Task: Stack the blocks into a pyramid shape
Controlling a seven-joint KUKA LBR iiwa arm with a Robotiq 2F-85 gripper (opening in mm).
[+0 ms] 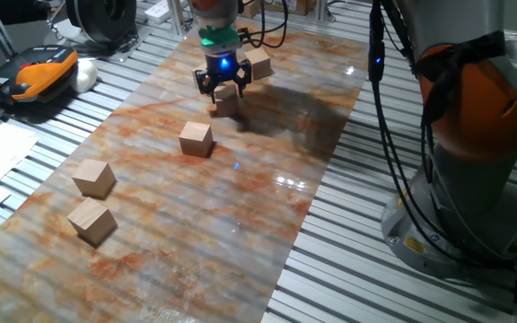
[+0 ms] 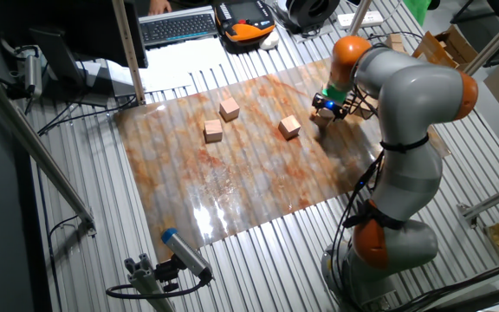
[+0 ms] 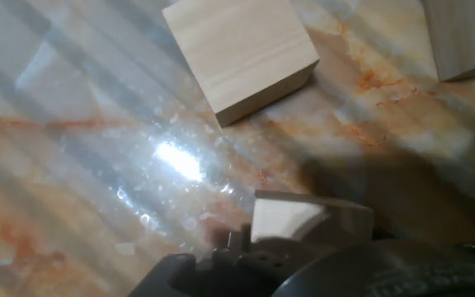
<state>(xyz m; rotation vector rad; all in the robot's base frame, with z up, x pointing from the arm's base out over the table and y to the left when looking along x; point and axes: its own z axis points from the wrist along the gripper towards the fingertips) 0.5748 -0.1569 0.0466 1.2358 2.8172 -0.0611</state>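
Note:
My gripper (image 1: 223,86) hangs low over the far end of the marbled sheet with its fingers spread open. One tan block (image 1: 225,99) rests on the sheet just beneath them, and a second block (image 1: 257,63) lies right behind it. In the hand view the near block (image 3: 242,54) lies flat ahead of one finger (image 3: 303,219), and the other block (image 3: 464,37) shows at the top right. A lone block (image 1: 196,139) sits mid-sheet. Two more blocks (image 1: 93,178) (image 1: 92,221) lie apart near the left edge. From the other side the gripper (image 2: 328,111) and those three loose blocks (image 2: 289,127) (image 2: 229,108) (image 2: 213,130) show too.
The marbled sheet (image 1: 240,233) lies on a slatted metal table. The arm's orange and grey base (image 1: 474,135) stands at the right. An orange handheld device (image 1: 43,72) and papers lie off the sheet's left; a keyboard (image 2: 180,26) lies beyond.

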